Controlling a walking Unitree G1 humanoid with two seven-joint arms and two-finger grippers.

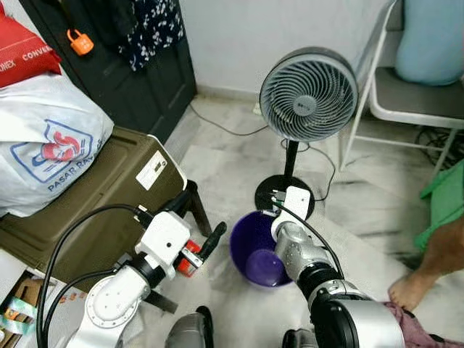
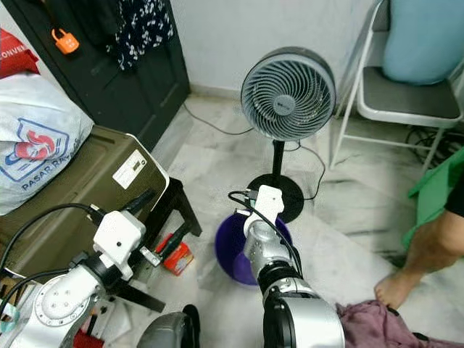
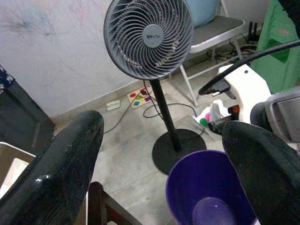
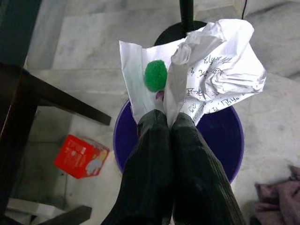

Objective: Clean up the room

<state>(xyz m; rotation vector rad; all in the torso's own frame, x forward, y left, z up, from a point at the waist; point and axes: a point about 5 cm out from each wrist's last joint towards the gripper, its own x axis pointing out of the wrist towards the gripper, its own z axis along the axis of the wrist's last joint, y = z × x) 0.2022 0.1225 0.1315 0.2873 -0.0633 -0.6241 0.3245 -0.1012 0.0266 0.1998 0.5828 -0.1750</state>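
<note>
A purple bucket (image 1: 259,255) stands on the marble floor (image 1: 217,156), its mouth open from above. The right gripper (image 4: 165,115), fingers pinched on crumpled paper (image 4: 213,70), hangs over the bucket's rim. Just behind the bucket the pedestal fan (image 1: 308,94) blocks passage with its round base and pole. To the robot's left a dark stool (image 2: 170,206) and an olive box (image 1: 109,192) crowd in. A red carton (image 2: 176,257) lies on the floor between stool and bucket. The left gripper (image 1: 199,221), fingers spread wide, hovers near there. A person's bare foot (image 2: 395,286) and a folding chair (image 2: 406,101) close off the right; open floor lies between fan and box.
</note>
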